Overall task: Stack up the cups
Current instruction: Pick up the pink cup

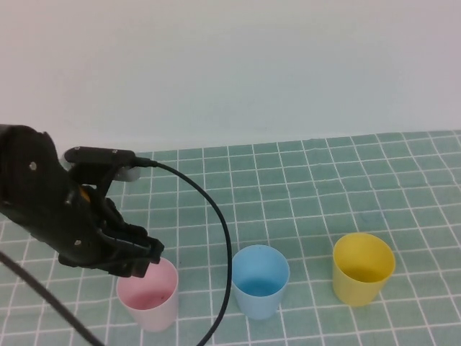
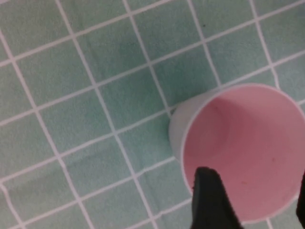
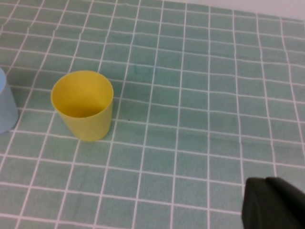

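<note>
Three cups stand upright in a row on the bench (image 1: 302, 180), which is covered in a green cloth with a white grid, and each is apart from its neighbour. The pink cup (image 1: 149, 294) is on the robot's left, the blue cup (image 1: 260, 280) in the middle and the yellow cup (image 1: 362, 267) on the right. All three show bare insides with nothing in them — none is nested in another. They are smooth, tapered tumblers without handles, alike in size; the pink one looks pale, almost white on its outer wall.

The left gripper (image 1: 140, 252) hangs at the pink cup's rim on its left side. In the left wrist view its fingers (image 2: 212, 200) are spread, one dark tip over the cup's mouth, the other at the picture's edge beyond the rim. A black cable (image 1: 220, 238) loops from the left arm down in front of the gap between the pink and blue cups.

The right gripper (image 3: 274, 205) shows only as a dark corner in its own wrist view, well away from the yellow cup — its jaws are pressed together.
</note>
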### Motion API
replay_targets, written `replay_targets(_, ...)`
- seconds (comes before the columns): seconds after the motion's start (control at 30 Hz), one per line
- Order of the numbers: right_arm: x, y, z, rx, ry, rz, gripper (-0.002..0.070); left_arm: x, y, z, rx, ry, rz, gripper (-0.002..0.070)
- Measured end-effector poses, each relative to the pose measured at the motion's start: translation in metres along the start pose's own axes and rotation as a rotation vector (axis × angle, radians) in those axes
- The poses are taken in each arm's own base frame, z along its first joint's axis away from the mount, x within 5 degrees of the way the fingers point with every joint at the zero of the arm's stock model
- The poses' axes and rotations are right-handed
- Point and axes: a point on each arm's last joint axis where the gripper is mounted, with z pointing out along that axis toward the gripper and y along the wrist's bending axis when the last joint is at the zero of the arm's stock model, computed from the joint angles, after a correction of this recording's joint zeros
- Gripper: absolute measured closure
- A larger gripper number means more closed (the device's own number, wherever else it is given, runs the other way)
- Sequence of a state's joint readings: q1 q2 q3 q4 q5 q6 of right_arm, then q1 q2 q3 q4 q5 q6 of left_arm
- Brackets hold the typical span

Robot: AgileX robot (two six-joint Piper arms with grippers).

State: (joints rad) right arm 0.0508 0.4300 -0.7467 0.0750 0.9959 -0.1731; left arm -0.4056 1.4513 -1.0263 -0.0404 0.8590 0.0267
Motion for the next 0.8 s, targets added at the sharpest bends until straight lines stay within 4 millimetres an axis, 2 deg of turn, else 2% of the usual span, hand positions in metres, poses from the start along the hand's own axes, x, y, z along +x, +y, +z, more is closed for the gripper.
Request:
replay_targets(0.4,0.005,0.002,0.000,-0.021,0.056,0.006,0.0678,-0.008,0.008,0.046,-0.072,0.078,-0.057,0.0319)
replay_targets(0.47,0.005,0.002,0.000,-0.022,0.060,0.006,0.0678,-0.008,0.008,0.054,-0.074,0.100,-0.082,0.0358)
replay_targets(0.6,0.006,0.002,0.000,-0.023,0.062,0.006,0.0678,-0.007,0.008,0.067,-0.076,0.140,-0.089,0.0485)
replay_targets(0.73,0.006,0.002,0.000,-0.023,0.062,0.006,0.0678,-0.007,0.008,0.069,-0.075,0.146,-0.090,0.0623)
replay_targets(0.8,0.006,0.002,0.000,-0.023,0.062,0.006,0.0678,-0.009,0.009,0.068,-0.076,0.141,-0.086,0.0650)
